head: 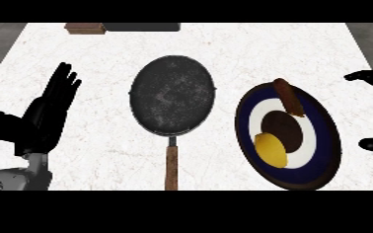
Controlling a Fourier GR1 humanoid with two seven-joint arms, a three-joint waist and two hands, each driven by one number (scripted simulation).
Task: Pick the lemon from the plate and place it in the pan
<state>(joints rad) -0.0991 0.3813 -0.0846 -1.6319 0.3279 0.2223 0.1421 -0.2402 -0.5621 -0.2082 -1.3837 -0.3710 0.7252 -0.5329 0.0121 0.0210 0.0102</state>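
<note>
A yellow lemon (272, 149) lies on the lower left part of a round plate (323, 128) with a dark blue rim, white ring and brown centre, at the right of the counter. A brown sausage-like piece (288, 97) rests on the plate's upper rim. The dark pan (172, 95) sits in the middle with nothing in it, its wooden handle (171, 168) pointing toward me. My left hand (50, 109) stands open at the left, fingers up, resting. Only black fingertips (360, 76) of my right hand show at the right edge, beside the plate.
At the counter's far edge sit a brown wooden block (85, 28) and a dark flat object (141, 27). White counter surface lies between pan and plate and around the left hand.
</note>
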